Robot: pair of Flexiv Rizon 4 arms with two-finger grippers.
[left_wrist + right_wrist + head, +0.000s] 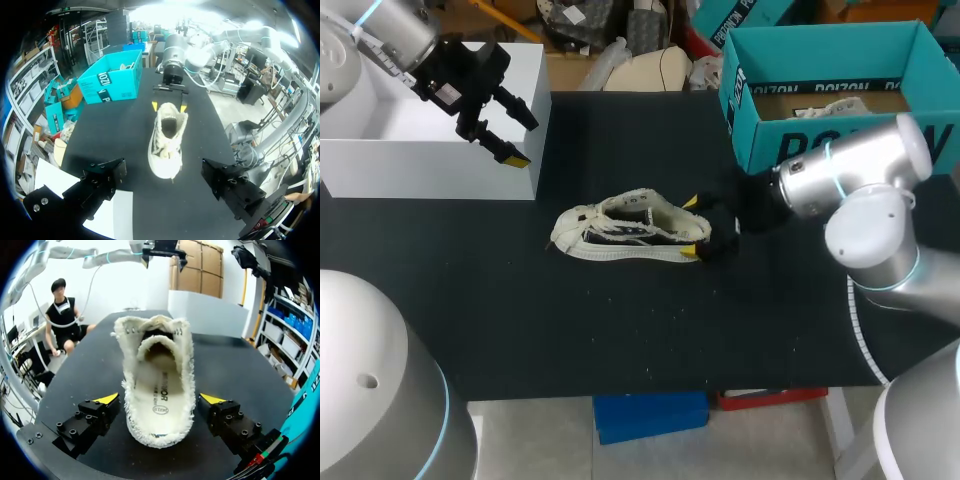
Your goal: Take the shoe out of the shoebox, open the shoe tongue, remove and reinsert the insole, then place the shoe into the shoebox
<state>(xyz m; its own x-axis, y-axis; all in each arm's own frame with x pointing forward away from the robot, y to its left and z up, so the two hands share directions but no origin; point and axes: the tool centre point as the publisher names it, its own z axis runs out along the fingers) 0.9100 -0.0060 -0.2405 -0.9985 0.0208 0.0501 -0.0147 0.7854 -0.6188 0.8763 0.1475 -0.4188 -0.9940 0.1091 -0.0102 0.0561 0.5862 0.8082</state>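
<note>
- A cream, fuzzy-edged shoe (pixel 625 230) is seen standing on its sole on the black table (pixel 570 330), outside the teal shoebox (pixel 820 140).
- The toe of the shoe is pointed toward the robot's left side and the heel toward its right.
- The shoe's mouth is turned upward, and in the right wrist view the pale insole (pixel 161 402) is seen lying inside, with the tongue (pixel 159 342) arched over it further in.
- The right end effector (pixel 695 228) is placed at the shoe's heel, with its fingers spread and one yellow tip (pixel 107 399) on each side of the heel.
- The tips are just beside the shoe's fuzzy edge; no firm contact on both sides can be made out, so the shoe is not seen to be pinched.
- The shoebox is set well apart from the shoe, beyond its heel end and toward the far edge of the table, with its open top facing up.
- The left end effector (pixel 520 135) is held well apart from the shoe, up beyond its toe end, with fingers spread and nothing between them.
- A white box (pixel 430 150) is found under and behind the left end effector, likewise beyond the shoe's toe end.
</note>
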